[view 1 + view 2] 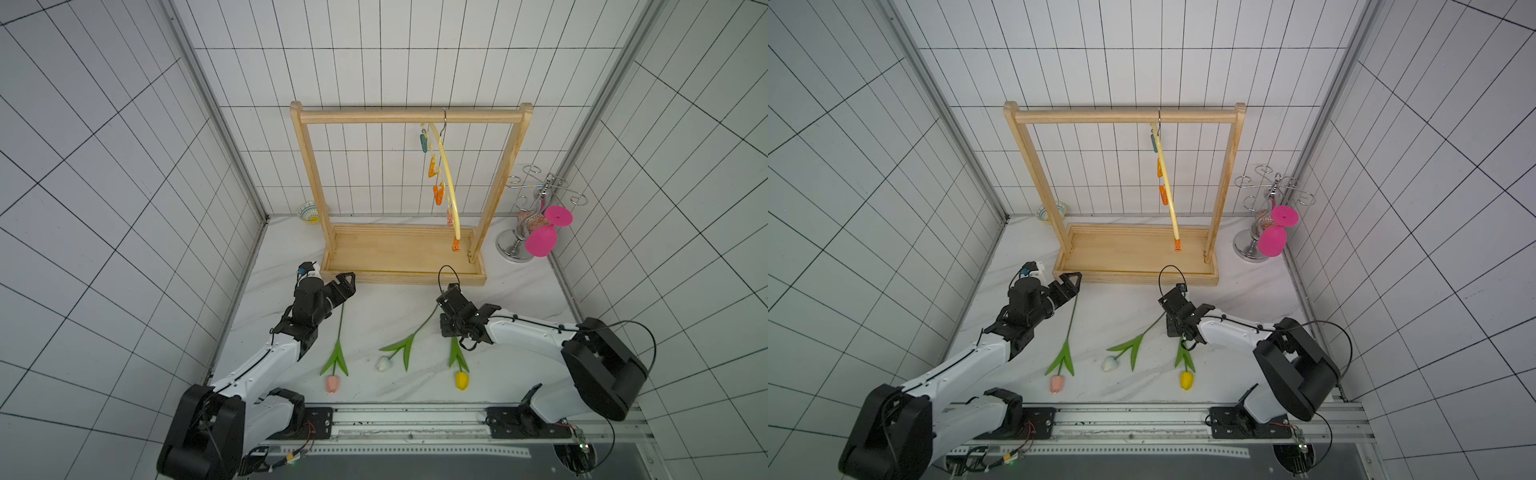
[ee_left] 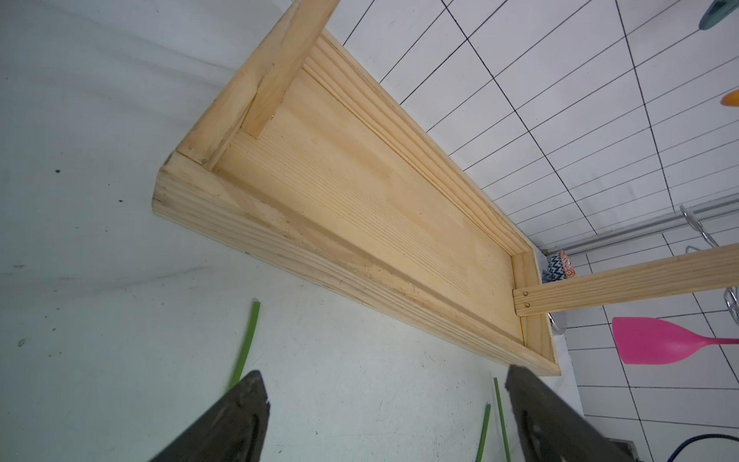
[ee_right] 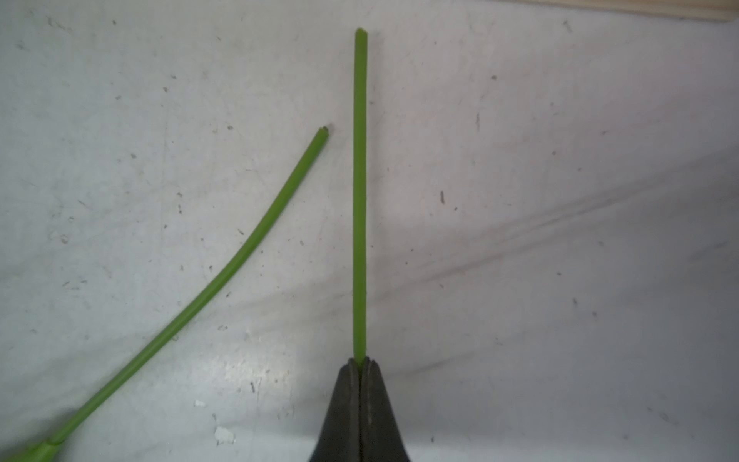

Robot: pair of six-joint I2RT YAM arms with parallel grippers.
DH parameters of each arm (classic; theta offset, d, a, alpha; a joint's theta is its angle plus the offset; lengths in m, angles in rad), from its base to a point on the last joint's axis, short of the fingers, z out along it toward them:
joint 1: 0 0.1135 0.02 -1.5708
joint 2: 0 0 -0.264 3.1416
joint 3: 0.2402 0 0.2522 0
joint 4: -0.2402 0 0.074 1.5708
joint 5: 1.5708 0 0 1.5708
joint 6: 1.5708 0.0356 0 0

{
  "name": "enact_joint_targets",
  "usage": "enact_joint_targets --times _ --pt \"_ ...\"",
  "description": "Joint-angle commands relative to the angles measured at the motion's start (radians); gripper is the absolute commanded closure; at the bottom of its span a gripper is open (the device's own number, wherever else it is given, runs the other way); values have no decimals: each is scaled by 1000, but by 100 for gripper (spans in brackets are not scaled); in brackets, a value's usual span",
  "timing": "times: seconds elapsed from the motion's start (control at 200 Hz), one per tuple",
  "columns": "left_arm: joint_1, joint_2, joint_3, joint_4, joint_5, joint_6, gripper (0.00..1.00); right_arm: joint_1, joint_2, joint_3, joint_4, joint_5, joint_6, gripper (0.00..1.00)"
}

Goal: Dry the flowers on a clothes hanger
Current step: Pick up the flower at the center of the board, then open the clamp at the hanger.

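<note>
While the clothes hanger (image 1: 446, 174) is hung toward the right of the bar of the wooden rack (image 1: 409, 115), the flowers (image 1: 401, 345) are laid nearer on the table (image 1: 374, 316), the stem of the yellow tulip (image 1: 461, 380) is pinched in the right gripper (image 3: 360, 362), and the left gripper (image 2: 384, 374) is held with jaws spread wide.

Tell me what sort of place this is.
Probably a robot test cell, not a lived-in room. Grid-lined panel walls box in a marble-look table; a left arm and right arm mount on a metal rail at its front; a wooden rack stands as a prop.
</note>
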Motion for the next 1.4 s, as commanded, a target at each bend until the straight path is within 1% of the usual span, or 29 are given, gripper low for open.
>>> enact_joint_targets --times 0.0,0.16,0.195,0.265,0.305,0.37,0.425,0.495,0.555,0.66,0.8,0.924,0.984,1.124,1.219,1.394 --pt "-58 -38 19 48 -34 90 6 9 -158 3 -25 43 1 100" --pt "-240 -75 47 99 -109 292 7 8 -396 -56 8 58 -10 100" --pt "-269 -76 68 96 -118 319 7 7 -445 -75 21 66 -21 100" --pt "-322 -64 119 108 -123 358 13 7 -538 -126 73 80 -62 100" --pt "-338 -47 154 108 -113 371 13 7 -591 -159 118 82 -94 100" --pt "-342 -12 225 103 -40 374 12 7 -674 -197 189 69 -142 100" --pt "-342 26 280 121 39 402 12 6 -735 -208 224 50 -174 100" --pt "-342 86 341 158 134 434 12 6 -790 -196 232 37 -216 100" --pt "-341 136 393 180 176 445 11 6 -822 -168 217 35 -252 100" --pt "-341 216 480 199 252 464 14 1 -828 -88 155 31 -316 100" --pt "-347 309 577 230 356 443 17 -11 -762 55 30 18 -352 100" --pt "-377 367 641 241 401 432 19 -35 -725 96 11 34 -359 100" --pt "-400 383 668 227 403 441 19 -66 -710 108 15 -8 -356 100" --pt "-466 408 711 188 384 478 19 -153 -671 130 25 -155 -322 100" --pt "-502 421 738 126 360 523 19 -200 -648 138 30 -231 -311 100" --pt "-511 421 753 71 317 577 19 -242 -604 152 60 -327 -318 100"
